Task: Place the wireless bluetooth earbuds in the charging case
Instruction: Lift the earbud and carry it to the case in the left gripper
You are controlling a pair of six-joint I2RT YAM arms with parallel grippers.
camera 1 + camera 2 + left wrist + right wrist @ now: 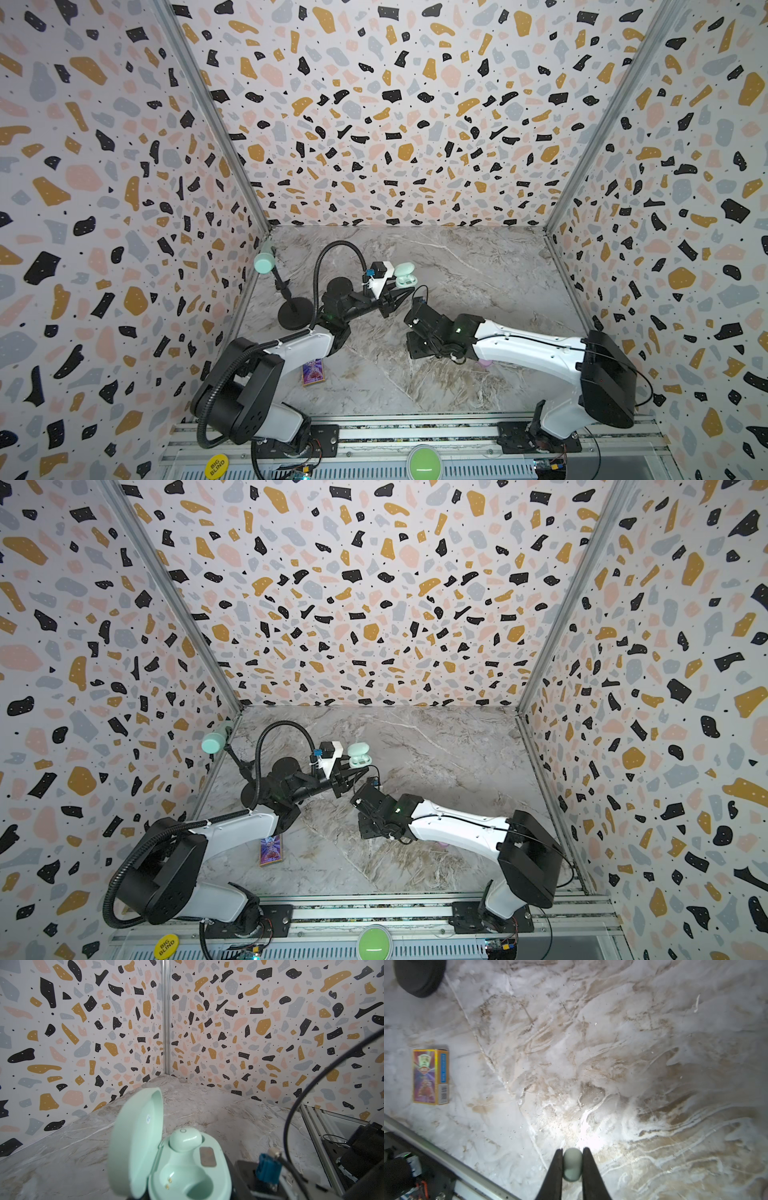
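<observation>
While the left claw [405,293] is clamped on the lower shell of a mint-green oval plastic charging case [187,1169], holding it raised above the grey marble-patterned counter [633,1043] a little toward the back of the workspace, the right claw [572,1149] points down at the counter nearer the middle. It pinches a pale mint bean-shaped earbud [572,1165] between its two black fingers [556,1172]. The case's hinged lid [135,1142] stands open to one side of the wells. A second mint earbud [185,1139] sits in one well, and the other well [195,1186] is bare, its gold contacts showing. In both top views the rear of the right wrist lies just beside the left claw's tip. From the left wrist view a blue connector [268,1169] and a looping black cable [301,1101] crowd the side of the case away from the lid. A black round stand base [295,313] carrying a mint cylinder head [264,262] stands on the counter near the left wall, beside the left arm. A small purple-and-yellow card box [430,1076] lies flat near the left arm's elbow, well apart from both claws. A lilac shape [484,362] peeks from under the right forearm; too little shows to say what it is.
</observation>
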